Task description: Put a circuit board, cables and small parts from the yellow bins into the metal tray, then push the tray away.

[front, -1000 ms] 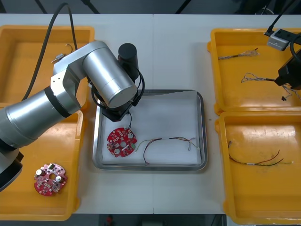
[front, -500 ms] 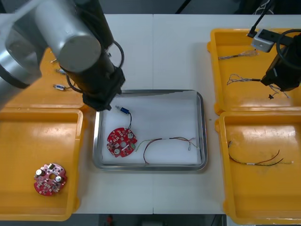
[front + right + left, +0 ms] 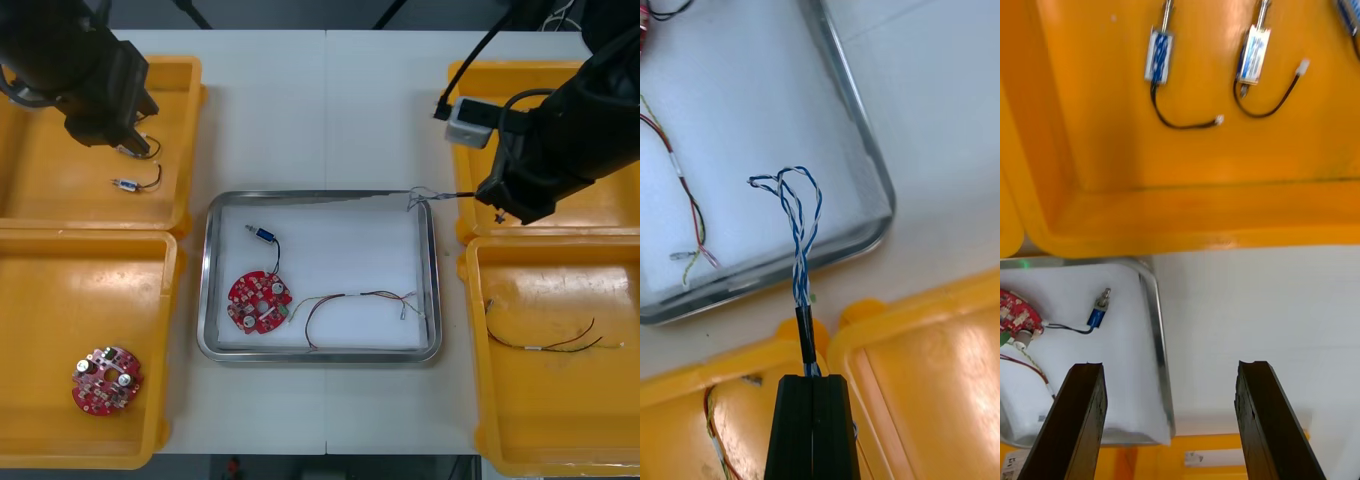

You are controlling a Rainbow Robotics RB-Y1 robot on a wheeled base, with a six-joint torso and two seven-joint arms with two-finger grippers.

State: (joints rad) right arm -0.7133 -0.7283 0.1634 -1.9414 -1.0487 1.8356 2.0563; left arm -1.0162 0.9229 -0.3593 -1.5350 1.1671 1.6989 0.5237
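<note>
One twisted blue-and-white cable (image 3: 800,232), pinched in right pincer (image 3: 812,379) over corner of shiny rectangular metal tray (image 3: 320,357): cable step; next, lower, release. Left pincer (image 3: 1171,366) wide, beyond tray.

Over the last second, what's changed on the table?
The left arm drew back from the tray to the far left bin, jaws open, leaving a small metal part in the tray. The right arm carried the blue and white cable leftward to the tray's far right corner, jaws still shut on it. The circuit board and red and yellow cable in the tray stayed put.
</note>
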